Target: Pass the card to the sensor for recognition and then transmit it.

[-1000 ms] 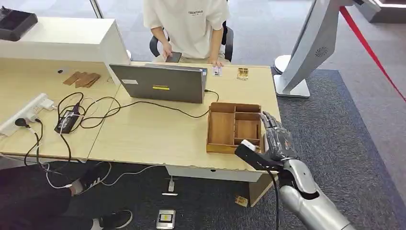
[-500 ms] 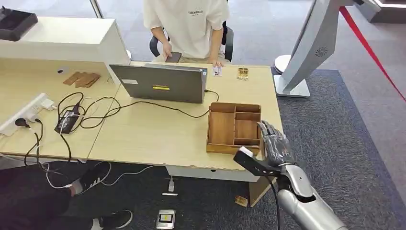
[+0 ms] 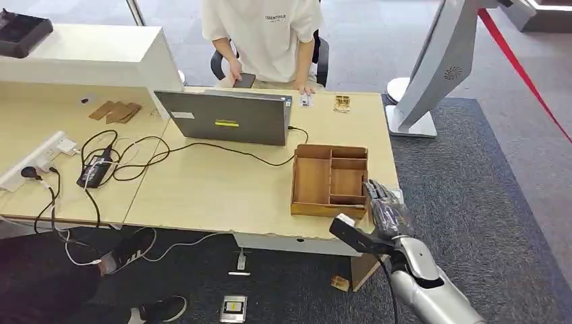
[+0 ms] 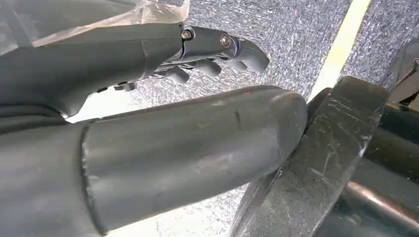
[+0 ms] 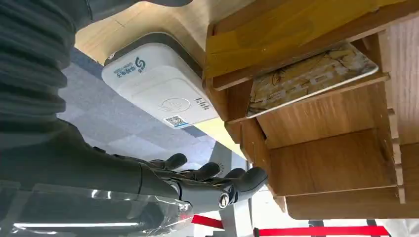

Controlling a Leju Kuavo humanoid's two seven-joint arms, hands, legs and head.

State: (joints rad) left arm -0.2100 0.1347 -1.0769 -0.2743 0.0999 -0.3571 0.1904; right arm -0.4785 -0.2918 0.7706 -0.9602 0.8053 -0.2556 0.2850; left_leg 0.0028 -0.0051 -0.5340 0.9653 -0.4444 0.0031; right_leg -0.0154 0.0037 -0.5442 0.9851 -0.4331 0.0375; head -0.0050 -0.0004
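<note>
Card (image 5: 311, 79): 1 leans in 1 wooden tray (image 5: 336, 163) compartment.

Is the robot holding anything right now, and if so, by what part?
Nothing is held. The right hand hovers open beside the wooden tray; the card lies in the tray, ungripped.

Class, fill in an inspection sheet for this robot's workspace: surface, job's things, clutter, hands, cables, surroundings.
Surface: pale wooden desk.
Job's things: card lies in a tray compartment; white sensor sits beside the tray.
Clutter: laptop, wooden pieces.
Hands: right hand beside the tray, empty, fingers apart; left hand holds nothing.
Cables: black cables looped near a power strip.
Surroundings: person seated behind the desk; grey carpet.
</note>
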